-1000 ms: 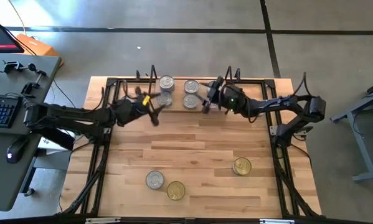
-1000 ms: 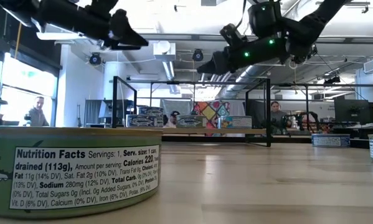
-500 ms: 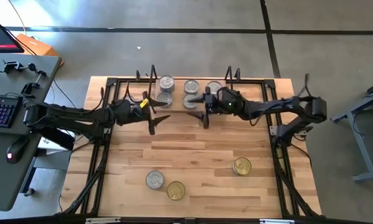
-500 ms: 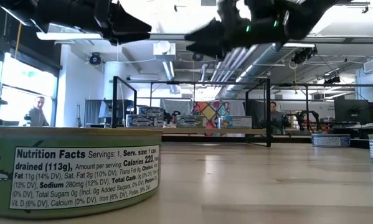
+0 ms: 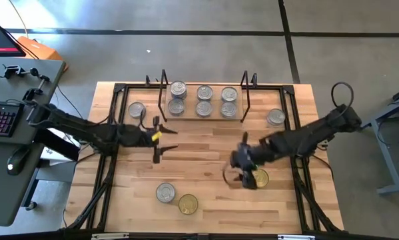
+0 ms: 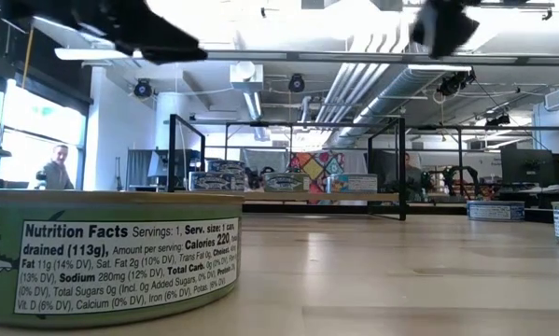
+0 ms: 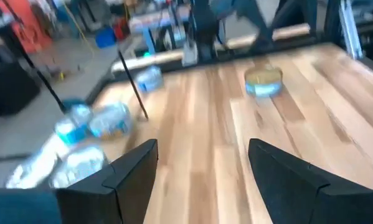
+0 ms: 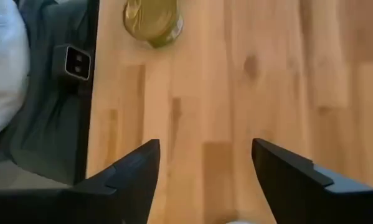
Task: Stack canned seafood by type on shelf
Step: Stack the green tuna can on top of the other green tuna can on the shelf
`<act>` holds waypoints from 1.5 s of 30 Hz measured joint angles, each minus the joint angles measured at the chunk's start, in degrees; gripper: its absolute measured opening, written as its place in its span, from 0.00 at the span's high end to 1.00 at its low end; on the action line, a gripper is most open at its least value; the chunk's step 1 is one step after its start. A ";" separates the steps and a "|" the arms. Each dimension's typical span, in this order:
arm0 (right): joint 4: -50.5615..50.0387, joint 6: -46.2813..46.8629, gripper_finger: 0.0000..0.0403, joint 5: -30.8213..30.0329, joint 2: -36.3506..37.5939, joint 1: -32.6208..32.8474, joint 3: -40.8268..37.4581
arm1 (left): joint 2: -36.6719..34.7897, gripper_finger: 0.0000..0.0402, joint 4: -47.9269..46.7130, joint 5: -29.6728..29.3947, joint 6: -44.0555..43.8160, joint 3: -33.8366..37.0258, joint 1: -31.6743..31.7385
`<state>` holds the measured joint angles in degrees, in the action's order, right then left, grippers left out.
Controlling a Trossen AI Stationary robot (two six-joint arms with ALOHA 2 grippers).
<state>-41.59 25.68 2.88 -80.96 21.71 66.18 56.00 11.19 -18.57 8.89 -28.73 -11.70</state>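
Hovering wide-jawed over the round gold-lidded tin [image 5: 258,178], well in front of the low light-wood shelf [image 5: 202,119]: right gripper [image 5: 239,171], positioned to pick. Left gripper [image 5: 160,139]: open, empty.

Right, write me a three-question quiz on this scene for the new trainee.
1. True or false: the left gripper is holding a tin.
2. How many tin lids show on the shelf from above? A) three B) six C) nine
3. Fill in: the right gripper hovers open beside a ____-lidded tin.

Key: 1 false, it is open and empty. 2 B. 3 gold.
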 joint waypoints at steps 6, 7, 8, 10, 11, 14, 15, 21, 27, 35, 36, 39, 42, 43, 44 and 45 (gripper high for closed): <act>-3.04 23.71 0.50 -0.92 0.02 10.45 -8.21 | 0.00 0.40 -3.26 -7.81 -4.04 0.00 -6.74; -4.12 27.38 0.53 -1.56 0.02 11.82 -9.98 | 0.00 0.40 -3.24 -8.26 -3.76 0.00 -7.33; -4.48 30.45 0.56 -2.56 0.02 12.89 -12.08 | 0.00 0.40 -3.21 -8.73 -3.59 0.00 -7.76; -3.99 35.82 0.62 -3.54 -0.05 13.70 -16.22 | 0.00 0.40 -3.13 -9.47 -3.25 0.00 -8.27; -3.70 38.13 0.65 -3.67 -0.05 13.59 -18.06 | 0.00 0.40 -3.03 -9.68 -3.24 0.00 -8.36; -0.70 42.18 0.74 -3.65 -0.01 11.72 -23.07 | 0.00 0.40 -2.54 -9.76 -3.07 0.00 -8.13; 1.96 42.37 0.76 -3.20 0.31 10.89 -24.46 | 0.00 0.40 -2.48 -9.78 -2.67 0.00 -7.94; 16.17 35.62 0.89 -5.75 0.03 3.11 -27.35 | 0.00 0.40 -2.31 -9.83 -2.24 0.00 -6.50; 28.53 31.09 0.98 -13.44 -0.64 -6.59 -27.68 | 0.03 0.40 -2.33 -10.53 -2.23 0.00 -4.68; 30.13 17.72 1.00 -13.83 0.00 -11.26 -23.77 | 0.03 0.40 -2.44 -10.53 -3.63 0.02 -4.33; 25.97 18.62 1.00 -13.66 0.00 -11.02 -22.81 | 0.10 0.40 -2.48 -10.53 -4.12 0.00 -4.33; 13.92 24.81 1.00 -13.21 0.00 -8.62 -20.53 | 1.21 0.40 -2.40 -9.78 -4.30 0.00 -4.33; 6.80 32.76 1.00 -13.16 -0.42 -6.10 -20.25 | 3.76 0.40 -1.37 -7.60 -4.36 0.00 -4.33; 5.69 35.02 1.00 -13.33 -0.95 -5.30 -20.25 | 4.85 0.40 -0.83 -7.42 -4.37 0.00 -4.34; 5.38 36.91 1.00 -13.37 -1.63 -4.54 -20.25 | 6.21 0.40 0.01 -7.35 -4.36 0.00 -4.36; 5.68 38.18 1.00 -13.26 -2.54 -3.80 -20.25 | 7.64 0.40 1.03 -7.29 -4.37 0.00 -4.33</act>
<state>-35.91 63.86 -10.38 -83.50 17.92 45.93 63.65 12.22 -25.87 4.51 -28.73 -16.03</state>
